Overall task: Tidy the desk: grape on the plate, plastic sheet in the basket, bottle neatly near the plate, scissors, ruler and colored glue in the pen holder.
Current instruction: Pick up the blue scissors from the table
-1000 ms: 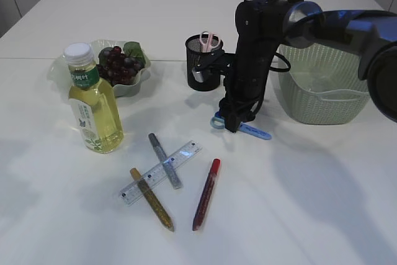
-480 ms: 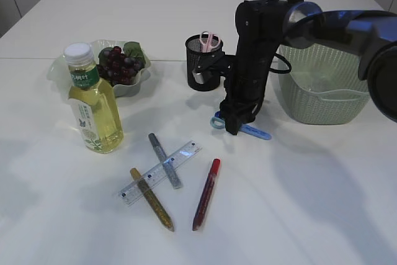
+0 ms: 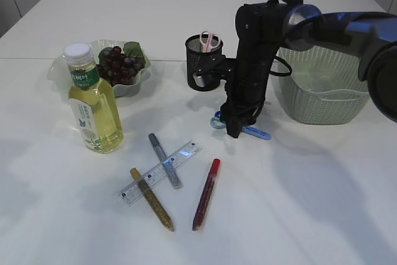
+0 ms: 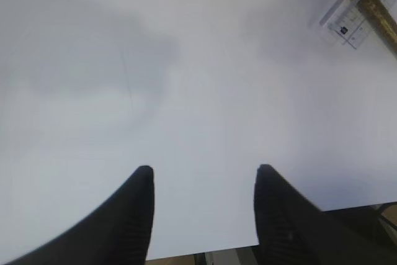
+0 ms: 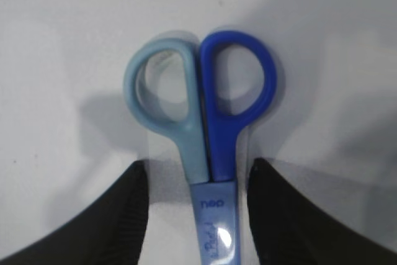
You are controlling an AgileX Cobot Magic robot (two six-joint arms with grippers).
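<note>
Right now the right gripper (image 5: 197, 215) stands directly over the blue scissors (image 5: 201, 122), its two fingers spread to either side of the shank and touching nothing, so the jaws are apart and hold nothing. The scissors lie flat on the table, near its middle, between the pen holder (image 3: 201, 63) toward the far edge and the basket (image 3: 319, 85) toward the right edge. Their long axis runs straight between the fingers, handle loops pointing away from the wrist, so a close would likely pinch across the narrow neck. The left gripper (image 4: 201, 215) hangs open and empty over bare table near the ruler (image 4: 360, 10), well apart from the scissors; the right arm is clearly nearer.
</note>
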